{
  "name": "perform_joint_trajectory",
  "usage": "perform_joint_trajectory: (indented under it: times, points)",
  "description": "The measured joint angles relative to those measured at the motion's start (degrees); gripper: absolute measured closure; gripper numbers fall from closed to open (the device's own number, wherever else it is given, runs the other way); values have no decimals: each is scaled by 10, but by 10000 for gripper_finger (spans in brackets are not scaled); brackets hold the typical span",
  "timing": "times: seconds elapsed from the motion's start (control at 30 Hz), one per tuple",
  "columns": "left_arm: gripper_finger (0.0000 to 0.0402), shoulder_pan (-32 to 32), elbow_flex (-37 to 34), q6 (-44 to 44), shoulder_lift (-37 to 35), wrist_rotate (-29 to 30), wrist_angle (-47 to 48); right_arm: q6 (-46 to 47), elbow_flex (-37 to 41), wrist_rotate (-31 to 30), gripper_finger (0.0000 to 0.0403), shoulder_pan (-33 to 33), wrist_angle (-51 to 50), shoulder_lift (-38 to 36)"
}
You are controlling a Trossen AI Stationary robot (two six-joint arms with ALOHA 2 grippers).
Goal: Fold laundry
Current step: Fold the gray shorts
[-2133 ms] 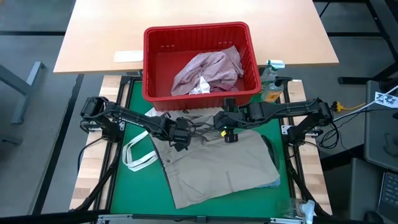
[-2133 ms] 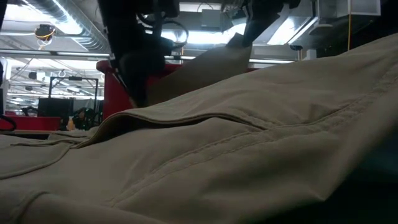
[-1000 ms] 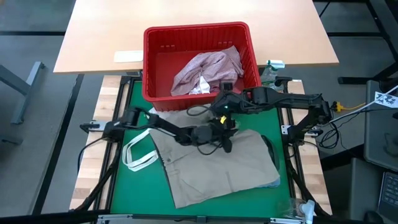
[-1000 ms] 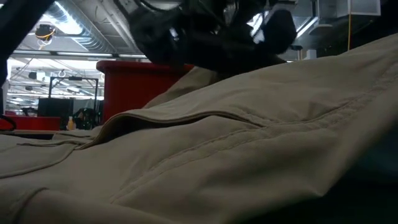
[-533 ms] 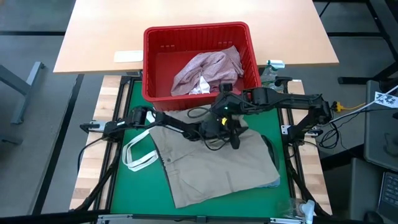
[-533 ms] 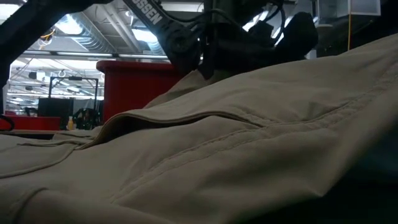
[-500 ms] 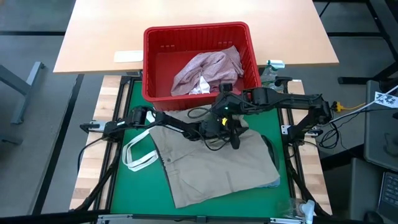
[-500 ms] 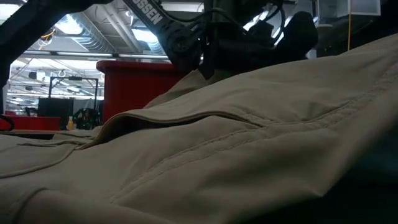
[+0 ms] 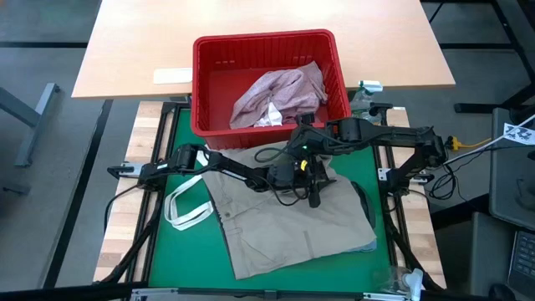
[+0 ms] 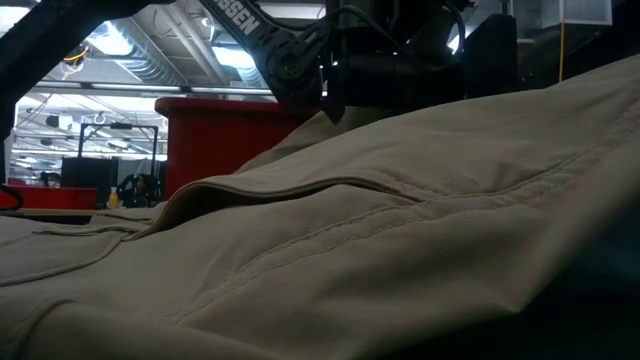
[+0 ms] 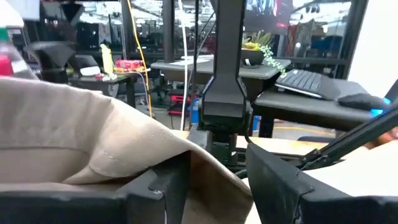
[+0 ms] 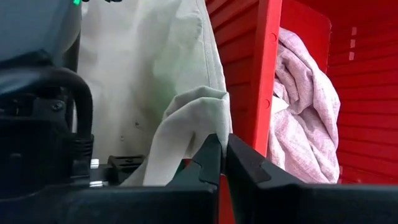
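**Khaki fold in hand beside the red basket**

The beige-khaki garment (image 9: pixel 292 221) lies spread on the green worktop (image 9: pixel 180 242) just in front of the red basket (image 9: pixel 267 79). The right pincer (image 12: pixel 219 155) is clamped on a raised fold of it beside the basket wall. The left pincer (image 11: pixel 214 180) stands open around the cloth's edge. Next, probably, carrying the fold over. "OSSEN" shows on an arm (image 10: pixel 240 15).

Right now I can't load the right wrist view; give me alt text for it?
The right gripper is shut, pinching a fold of the beige-khaki garment beside the red basket. A mottled pink garment lies inside the basket.
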State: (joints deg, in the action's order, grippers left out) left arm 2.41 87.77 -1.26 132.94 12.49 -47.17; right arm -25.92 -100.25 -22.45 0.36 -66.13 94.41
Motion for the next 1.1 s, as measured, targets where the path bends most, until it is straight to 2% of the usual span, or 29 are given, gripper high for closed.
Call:
perform_joint_trajectory:
  times: [0.2,0.43,0.63,0.93,1.1]
  points:
    - [233,-14,0,-58,0,2,18,0,0,-4,391,-1,0,0]
    - [219,-18,0,-59,0,1,49,0,0,-5,391,-1,0,0]
    - [218,11,0,33,-2,8,41,0,0,-3,391,0,-3,0]
    - [218,51,0,46,-8,87,48,7,0,-11,391,0,-53,0]
    - [218,71,0,64,-29,111,59,15,0,-26,391,0,-62,0]
